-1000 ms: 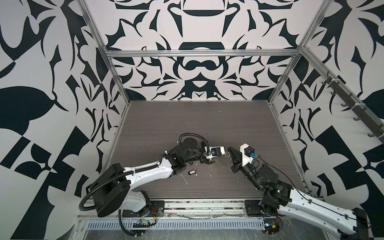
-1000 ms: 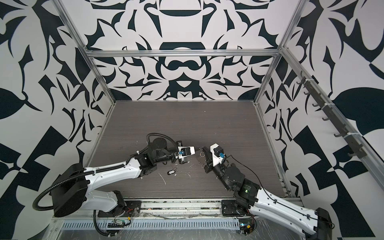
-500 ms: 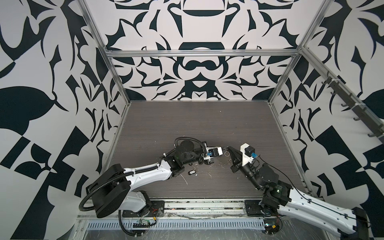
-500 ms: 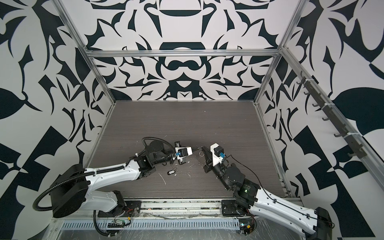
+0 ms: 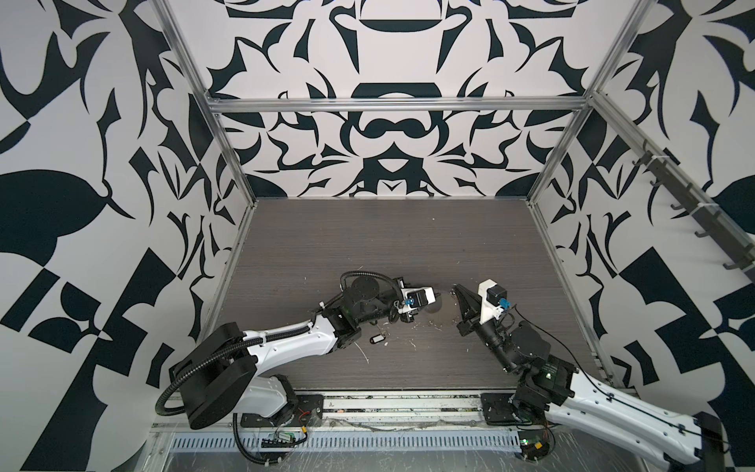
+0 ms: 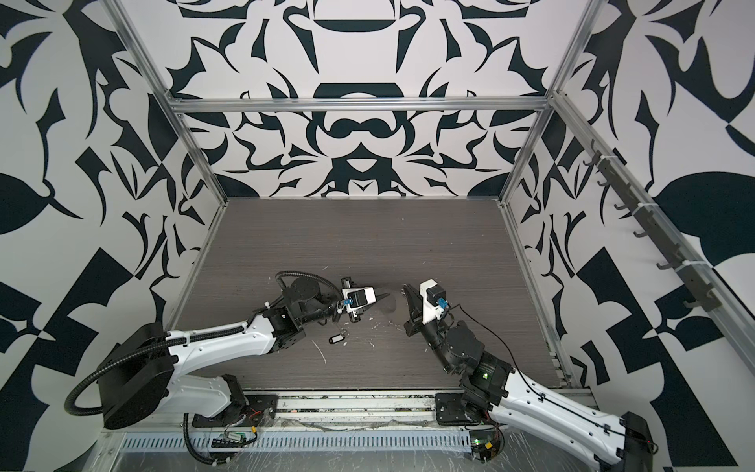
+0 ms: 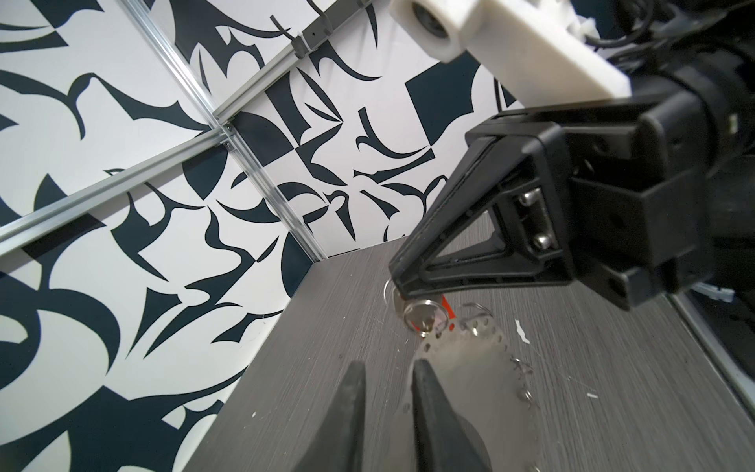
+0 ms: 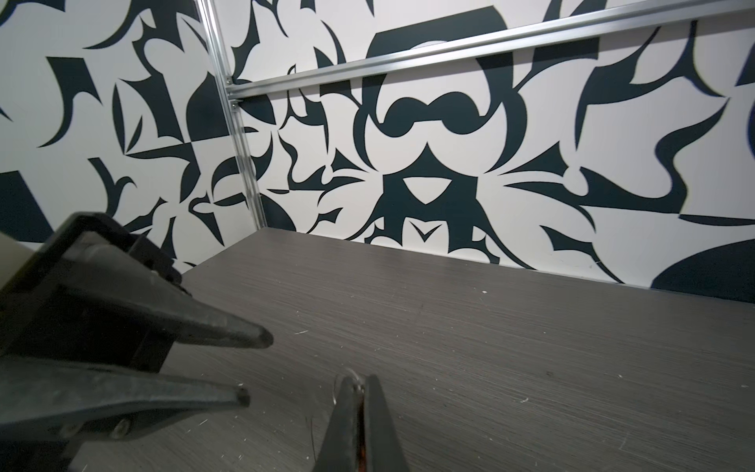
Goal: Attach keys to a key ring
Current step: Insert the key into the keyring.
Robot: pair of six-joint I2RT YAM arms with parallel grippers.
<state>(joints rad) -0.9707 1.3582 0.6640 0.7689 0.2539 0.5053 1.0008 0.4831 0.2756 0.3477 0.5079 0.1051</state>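
Note:
The key ring is a see-through grey disc with small holes along its rim, up in the air between both grippers; it shows faintly in both top views. My left gripper is open by a narrow gap showing bare table, and one finger overlaps the ring's edge. My right gripper is shut on keys with a red-orange tag, which hang at the ring's rim. The other keys, with a black tag, lie on the table beside the left arm.
White scraps and flecks litter the dark wood table around the arms. Patterned walls with aluminium rails enclose the table on three sides. A rail of hooks runs along the right wall.
My left gripper's jaws have parted from shut to a narrow gap, and the left arm has drawn back slightly to the left. The right arm has moved slightly to the right.

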